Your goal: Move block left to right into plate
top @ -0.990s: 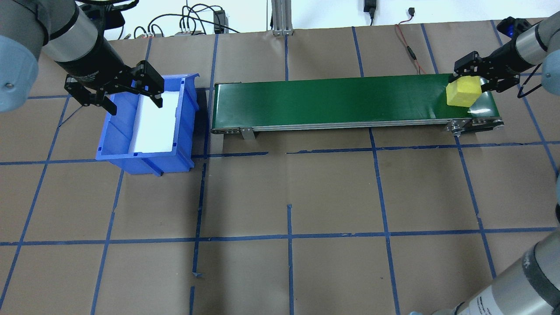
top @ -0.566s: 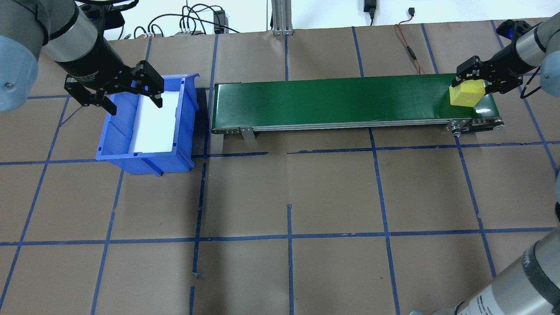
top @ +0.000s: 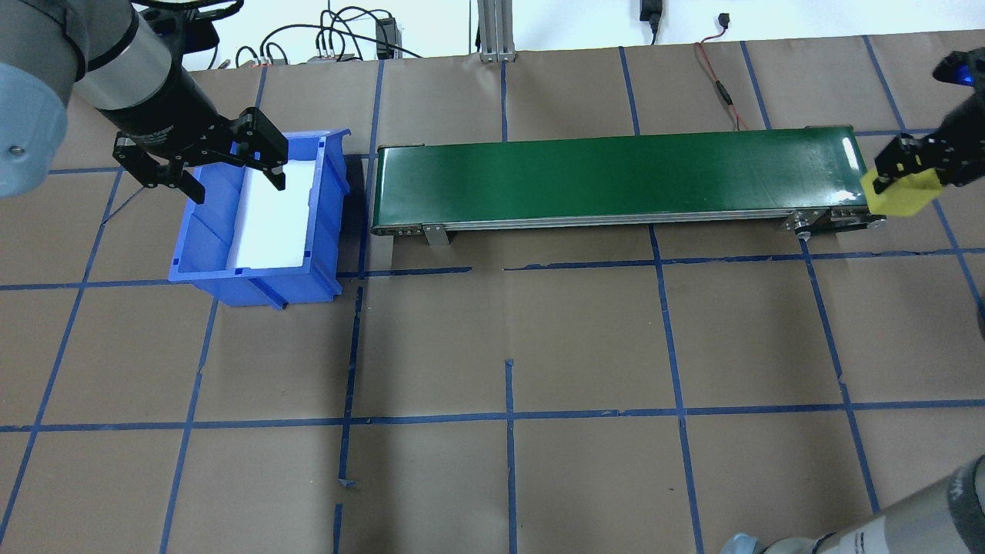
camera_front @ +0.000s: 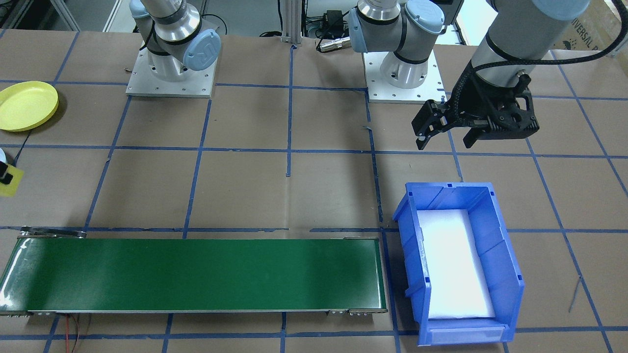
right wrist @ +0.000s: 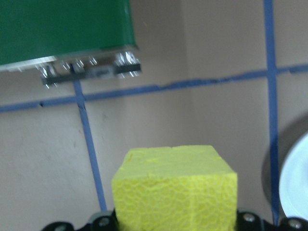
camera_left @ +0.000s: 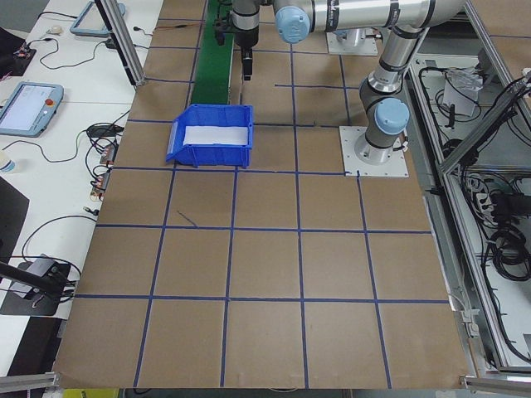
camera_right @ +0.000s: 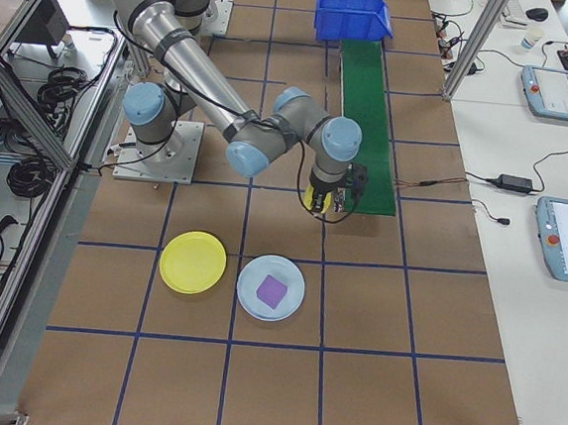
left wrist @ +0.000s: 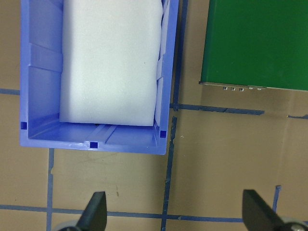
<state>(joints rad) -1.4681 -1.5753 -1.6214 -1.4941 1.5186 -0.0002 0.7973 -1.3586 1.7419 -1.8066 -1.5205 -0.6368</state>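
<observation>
The right gripper (top: 906, 171) is pinching the yellow block (top: 899, 194) between its jaws and holding it in the air just off the right-hand end of the green conveyor belt (top: 616, 175), out at about 3 o'clock in the overhead view. From the right wrist camera the block (right wrist: 174, 187) is filling the lower middle, clamped on both sides, with the belt's end roller sitting at 11 o'clock above it. The yellow plate (camera_right: 193, 262) is lying flat on the brown paper table (top: 508, 338), well apart from the block, at roughly 7 o'clock from the gripper in the right side view, and a pale blue plate (camera_right: 271, 287) carrying a purple block (camera_right: 271, 291) is sitting just beside it. Over at the other end, the left gripper (top: 202, 165) is hanging with its fingers spread wide and gripping nothing, above the near edge of the blue bin (top: 262, 223), whose floor is covered by a white foam pad (left wrist: 111, 62).
</observation>
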